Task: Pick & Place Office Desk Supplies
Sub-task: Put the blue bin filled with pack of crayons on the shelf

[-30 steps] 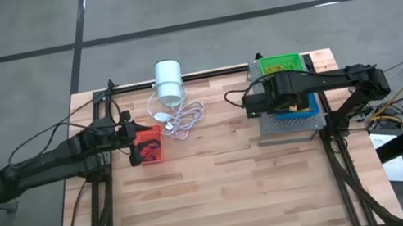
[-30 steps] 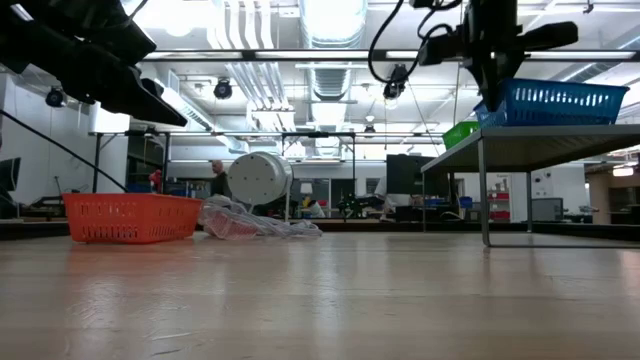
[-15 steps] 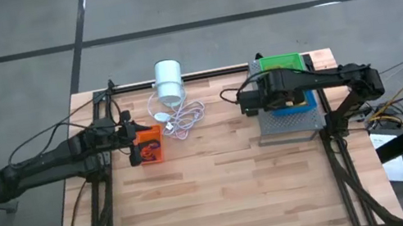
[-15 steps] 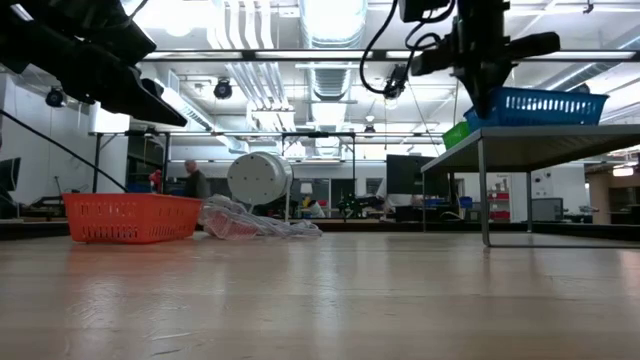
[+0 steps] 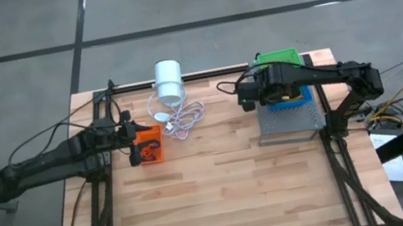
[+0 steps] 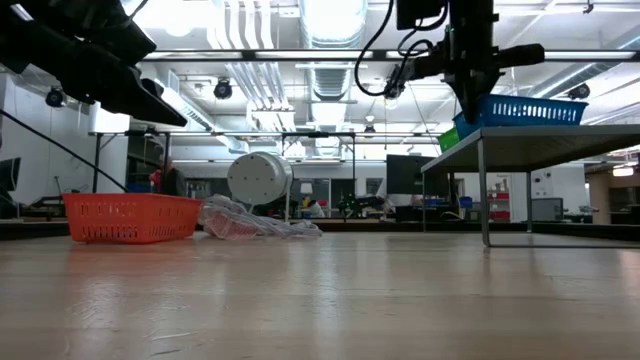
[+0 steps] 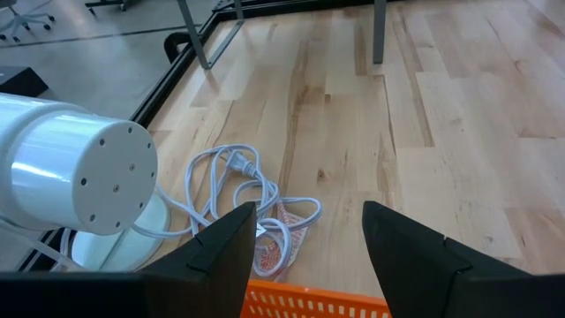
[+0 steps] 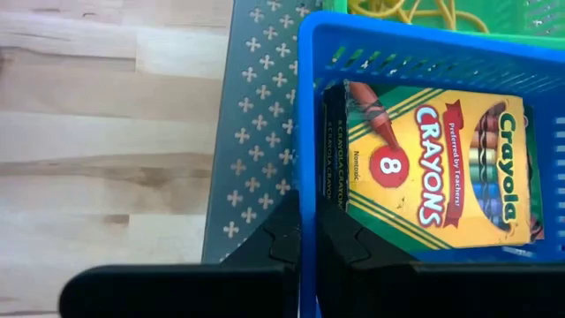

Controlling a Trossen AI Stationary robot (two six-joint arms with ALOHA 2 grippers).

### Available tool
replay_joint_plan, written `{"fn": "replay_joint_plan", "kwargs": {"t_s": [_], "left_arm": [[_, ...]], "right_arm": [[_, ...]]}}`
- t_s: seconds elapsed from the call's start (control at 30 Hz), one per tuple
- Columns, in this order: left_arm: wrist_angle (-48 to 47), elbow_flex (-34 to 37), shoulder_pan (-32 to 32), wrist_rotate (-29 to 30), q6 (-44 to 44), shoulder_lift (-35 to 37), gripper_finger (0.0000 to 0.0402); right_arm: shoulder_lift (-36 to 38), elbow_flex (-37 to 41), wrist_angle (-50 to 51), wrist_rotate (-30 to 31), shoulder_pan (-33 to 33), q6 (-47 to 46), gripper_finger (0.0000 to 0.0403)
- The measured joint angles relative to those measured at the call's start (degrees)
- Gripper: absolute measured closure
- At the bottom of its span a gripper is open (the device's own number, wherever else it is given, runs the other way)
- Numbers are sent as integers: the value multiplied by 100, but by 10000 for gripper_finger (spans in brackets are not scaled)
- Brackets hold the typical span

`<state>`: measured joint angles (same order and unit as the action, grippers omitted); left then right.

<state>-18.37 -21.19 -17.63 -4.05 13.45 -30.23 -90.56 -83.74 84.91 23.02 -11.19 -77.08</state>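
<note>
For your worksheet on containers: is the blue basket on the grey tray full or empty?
Not empty. The right wrist view shows a crayon box lying flat inside the blue basket, covering most of its floor.

A white cylinder lay beside its coiled white cord; a grey perforated tray stood on the wooden table.
</note>
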Motion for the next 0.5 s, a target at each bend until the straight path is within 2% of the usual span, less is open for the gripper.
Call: {"fn": "replay_joint_plan", "kwargs": {"t_s": [0.5], "left_arm": [[0,0,0,0,0,1,190]], "right_arm": [[-42,65,-307,-280,-32,338,394]]}}
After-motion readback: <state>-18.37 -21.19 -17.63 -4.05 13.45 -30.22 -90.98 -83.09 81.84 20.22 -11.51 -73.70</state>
